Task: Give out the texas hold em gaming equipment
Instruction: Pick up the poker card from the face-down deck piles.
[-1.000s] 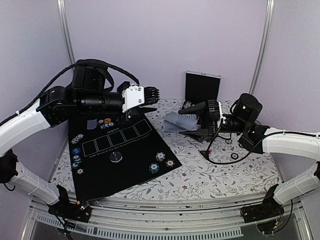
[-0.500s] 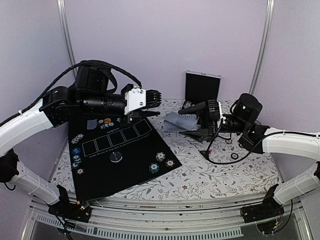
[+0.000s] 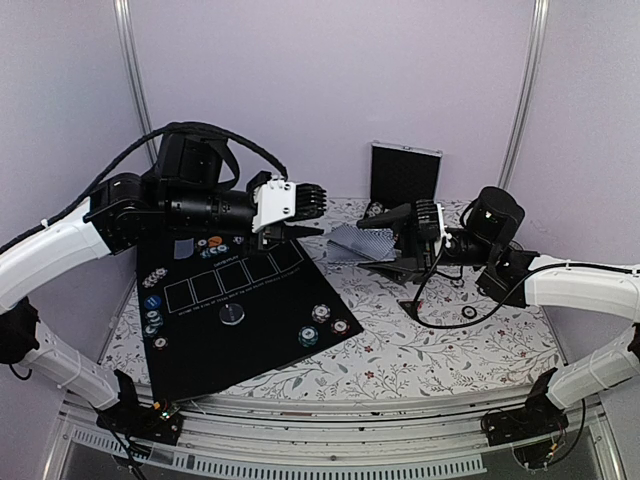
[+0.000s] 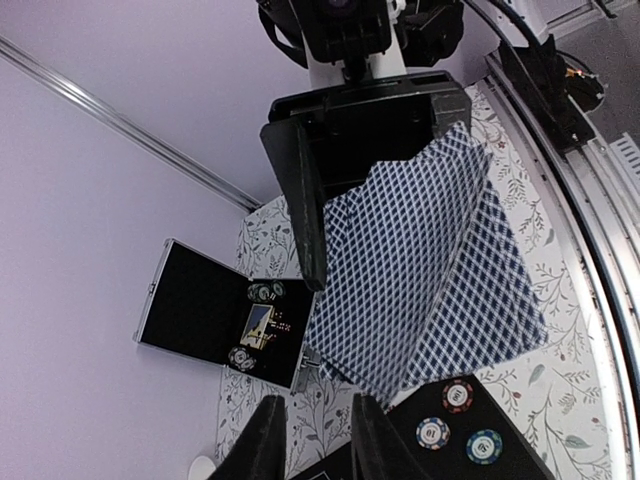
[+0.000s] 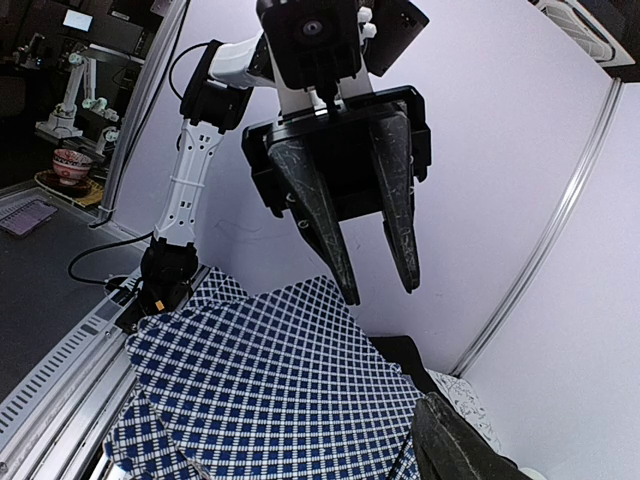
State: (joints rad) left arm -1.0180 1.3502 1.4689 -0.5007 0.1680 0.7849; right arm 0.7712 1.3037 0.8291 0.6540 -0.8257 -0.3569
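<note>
At 1 o'clock on the counter (image 3: 430, 345), the right claw (image 3: 372, 243) grips a fan of playing cards (image 4: 420, 290), blue-check backs showing. Left claw (image 4: 318, 410) hovers just beside the fan's edge, jaws narrowly apart, nothing between them. Black mat (image 3: 260, 345) lies at 8 o'clock. Poker chips (image 3: 321, 324) sit near its 4 o'clock corner and along its 9 o'clock edge; grey button (image 3: 232, 314) mid-mat. Open case (image 3: 405, 175) stands at 12 o'clock.

Fanned playing cards (image 3: 348, 243) are sitting between the fingers of the right pincer (image 3: 368, 242), facing the left pincer (image 3: 308, 229). Case (image 3: 405, 175) is standing behind the right pincer. Mat (image 3: 260, 345) is lying below the left pincer (poker chips (image 3: 320, 313) and button (image 3: 232, 314) resting on it).
</note>
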